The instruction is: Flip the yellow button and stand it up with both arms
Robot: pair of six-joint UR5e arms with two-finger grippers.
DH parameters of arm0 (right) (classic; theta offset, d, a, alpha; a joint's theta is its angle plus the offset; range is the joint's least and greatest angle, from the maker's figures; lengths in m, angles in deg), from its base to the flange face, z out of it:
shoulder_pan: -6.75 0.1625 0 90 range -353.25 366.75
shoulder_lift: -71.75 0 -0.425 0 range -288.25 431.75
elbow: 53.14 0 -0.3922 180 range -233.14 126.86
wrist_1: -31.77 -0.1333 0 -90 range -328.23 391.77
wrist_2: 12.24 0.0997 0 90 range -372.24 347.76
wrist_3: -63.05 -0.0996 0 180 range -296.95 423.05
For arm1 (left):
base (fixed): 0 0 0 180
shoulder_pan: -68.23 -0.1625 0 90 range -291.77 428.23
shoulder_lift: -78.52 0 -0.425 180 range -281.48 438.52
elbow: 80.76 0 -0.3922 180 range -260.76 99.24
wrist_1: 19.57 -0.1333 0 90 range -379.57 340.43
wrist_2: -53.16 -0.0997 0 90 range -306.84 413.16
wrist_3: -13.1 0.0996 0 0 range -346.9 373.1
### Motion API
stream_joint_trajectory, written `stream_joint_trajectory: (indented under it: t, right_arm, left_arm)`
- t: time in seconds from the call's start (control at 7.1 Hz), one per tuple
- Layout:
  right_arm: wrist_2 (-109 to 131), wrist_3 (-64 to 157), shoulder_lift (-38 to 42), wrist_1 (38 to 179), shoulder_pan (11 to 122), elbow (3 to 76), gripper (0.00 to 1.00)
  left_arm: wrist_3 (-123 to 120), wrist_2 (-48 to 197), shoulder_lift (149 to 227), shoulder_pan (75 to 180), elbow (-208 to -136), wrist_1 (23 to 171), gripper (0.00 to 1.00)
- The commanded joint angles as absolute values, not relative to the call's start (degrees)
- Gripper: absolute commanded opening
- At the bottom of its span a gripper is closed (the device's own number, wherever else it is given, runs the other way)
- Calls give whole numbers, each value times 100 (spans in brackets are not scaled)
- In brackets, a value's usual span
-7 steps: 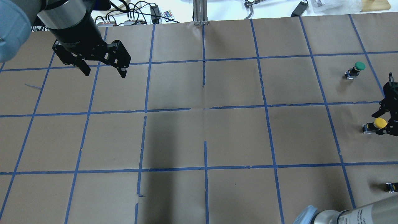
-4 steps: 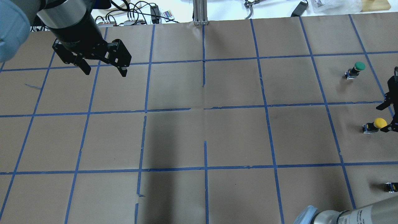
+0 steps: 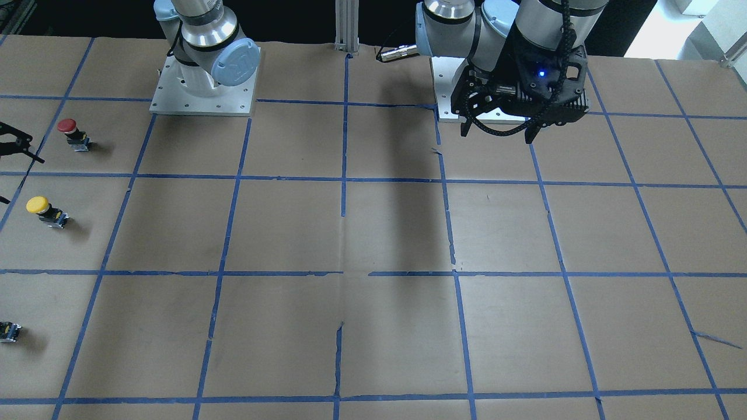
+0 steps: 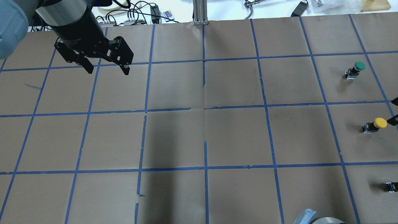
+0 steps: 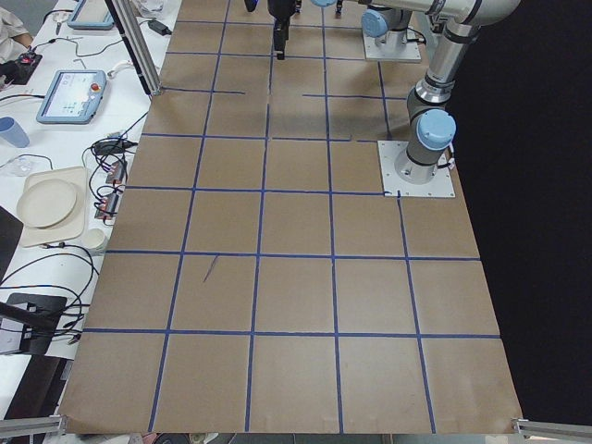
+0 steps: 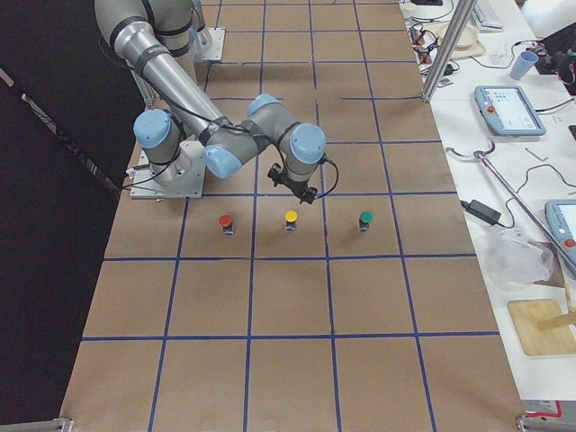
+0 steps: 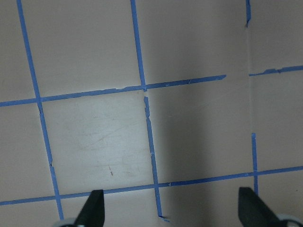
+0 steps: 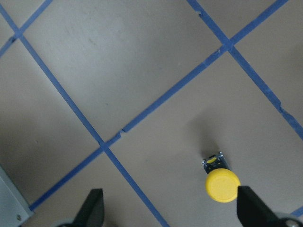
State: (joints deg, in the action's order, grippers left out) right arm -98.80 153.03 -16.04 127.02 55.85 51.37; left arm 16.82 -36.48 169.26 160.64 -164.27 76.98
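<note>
The yellow button stands upright on its black-and-grey body, cap up, at the table's right side; it also shows in the front view and the right side view. My right gripper is open and empty, raised just beside and above the button and mostly past the view's edge. In the right wrist view the yellow cap lies near one finger, not between the jaws. My left gripper is open and empty, high over the far left of the table.
A green-capped button stands beyond the yellow one. A red-capped button stands on its robot side. All three show in a row in the right side view. Blue tape lines grid the brown paper table.
My right gripper has drawn back from around the yellow button toward the view's right edge, leaving it standing. My left gripper has barely shifted.
</note>
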Motion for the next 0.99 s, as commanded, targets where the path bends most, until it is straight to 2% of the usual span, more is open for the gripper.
stream_joint_trajectory:
  t: [0.0, 0.42, 0.85]
  right_arm:
    - [-9891, 12516, -2489, 12109, 6576, 5145, 100]
    - [-9689, 8455, -2931, 11983, 7923, 5110, 100]
    - [-9634, 5688, -3011, 12097, 9283, 4944, 100]
  left_arm:
    - [1697, -3727, 16958, 16060, -16321, 7912, 99]
    - [1740, -3745, 16931, 16034, -16144, 8132, 99]
    - [1741, -3719, 17002, 16034, -16144, 8106, 99]
